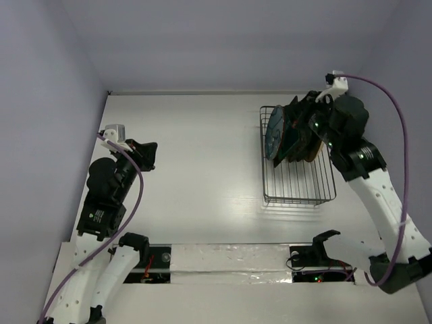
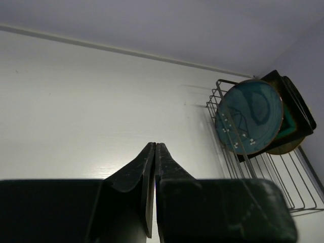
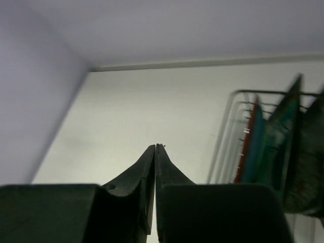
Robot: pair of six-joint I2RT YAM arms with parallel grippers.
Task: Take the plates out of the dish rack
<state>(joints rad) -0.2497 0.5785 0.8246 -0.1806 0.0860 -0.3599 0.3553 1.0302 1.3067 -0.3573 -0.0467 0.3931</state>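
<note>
Silver wire rack (image 1: 300, 182), one only, sits on the right side of the white table (image 1: 202, 169). Four plates stand on edge in its far end, packed close together; the near half of the rack holds nothing. From the left wrist view they can be counted: a round teal plate (image 2: 250, 116) in front, a dark square plate (image 2: 292, 129) with a teal centre behind it, a black square plate (image 2: 277, 77) showing a corner at the top, and a tan round plate (image 2: 283, 149) with only its lower rim showing.

Two arms are in view. The left gripper (image 2: 155, 146) hangs over the left side of the table, well apart from the rack, fingers pressed together with nothing between them. The right gripper (image 3: 155, 148) is just beside the plates at the rack's far end, its fingers also pressed together and holding nothing; the plates appear edge-on and blurred to its right.
</note>
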